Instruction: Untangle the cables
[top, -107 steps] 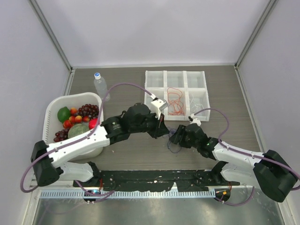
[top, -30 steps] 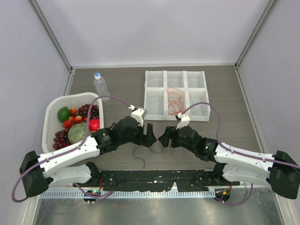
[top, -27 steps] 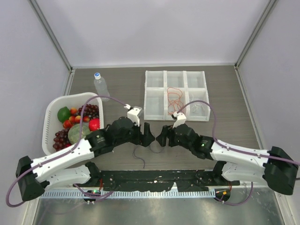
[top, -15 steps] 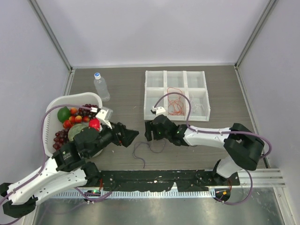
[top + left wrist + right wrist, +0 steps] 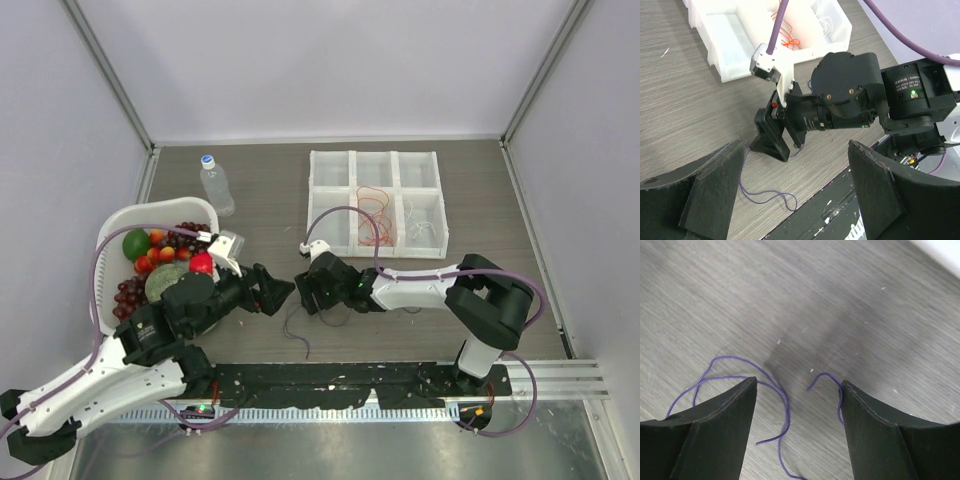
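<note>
Wooden tabletop (image 5: 250, 200) is carrying the purple cable (image 5: 787, 410), lying loose under my right gripper (image 5: 799, 385). I'm holding it and the left gripper (image 5: 275, 287) spread wide, gripping nothing. Orange cables (image 5: 372, 215) are sitting in the tray (image 5: 330, 165).

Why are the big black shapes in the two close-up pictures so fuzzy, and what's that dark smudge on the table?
Right wrist view: the fingers of the right hand sit very near the lens and blur, while the purple cable is sharp; the smudge looks like a soft shadow on the table. Left wrist view: the fingers of the left hand blur likewise.
</note>
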{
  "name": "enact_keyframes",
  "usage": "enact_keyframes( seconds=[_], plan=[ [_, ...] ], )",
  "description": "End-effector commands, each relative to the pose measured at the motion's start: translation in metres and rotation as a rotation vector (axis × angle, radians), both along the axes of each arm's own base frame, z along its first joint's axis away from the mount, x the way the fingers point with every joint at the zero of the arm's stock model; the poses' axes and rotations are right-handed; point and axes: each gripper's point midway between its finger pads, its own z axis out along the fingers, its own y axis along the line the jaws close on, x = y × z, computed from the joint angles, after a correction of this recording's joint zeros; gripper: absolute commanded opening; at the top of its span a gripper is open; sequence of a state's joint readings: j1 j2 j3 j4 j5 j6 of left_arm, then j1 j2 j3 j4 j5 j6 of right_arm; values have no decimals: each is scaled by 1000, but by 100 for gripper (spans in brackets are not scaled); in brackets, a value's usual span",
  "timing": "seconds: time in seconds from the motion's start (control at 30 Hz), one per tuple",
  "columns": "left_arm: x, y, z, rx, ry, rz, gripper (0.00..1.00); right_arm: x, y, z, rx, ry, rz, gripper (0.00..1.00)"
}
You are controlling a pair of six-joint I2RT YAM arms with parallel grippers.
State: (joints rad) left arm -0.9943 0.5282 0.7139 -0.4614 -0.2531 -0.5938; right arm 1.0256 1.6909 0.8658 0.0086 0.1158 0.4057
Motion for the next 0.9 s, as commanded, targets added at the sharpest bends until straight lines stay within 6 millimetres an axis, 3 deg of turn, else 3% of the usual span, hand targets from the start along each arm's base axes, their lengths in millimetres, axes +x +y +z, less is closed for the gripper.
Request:
enact_keyframes(
  seconds=[0.0,0.03,0.2,0.33,0.4,0.47,0.6,0.7,0.87],
  plan=[
    [5,-6,5,-10,-22,-5,87,-11,20,3,-15,-40,68,70],
    [5,-7,5,-8,-22,-5,87,-16,10,-5,-74,-24,66,69],
    [7,-10,4,-1,-20,-9,88,-14,2,-13,-206,-93,24,57],
    [9,-11,5,-3,-21,-1,88,-5,-9,-20,-318,-152,-46,18],
    [9,-10,7,-4,-26,3,88,-1,-9,-17,-318,-188,-81,5],
    [10,-9,10,-5,-36,6,88,-2,-9,-12,-279,-205,-104,1],
    [10,-2,13,11,-53,19,88,2,-1,22,-116,-248,-148,1],
    [12,3,14,4,-68,43,88,8,-3,64,-16,-309,-190,1],
    [12,8,17,-5,-84,53,88,28,-35,131,55,-446,-347,1]
  ],
)
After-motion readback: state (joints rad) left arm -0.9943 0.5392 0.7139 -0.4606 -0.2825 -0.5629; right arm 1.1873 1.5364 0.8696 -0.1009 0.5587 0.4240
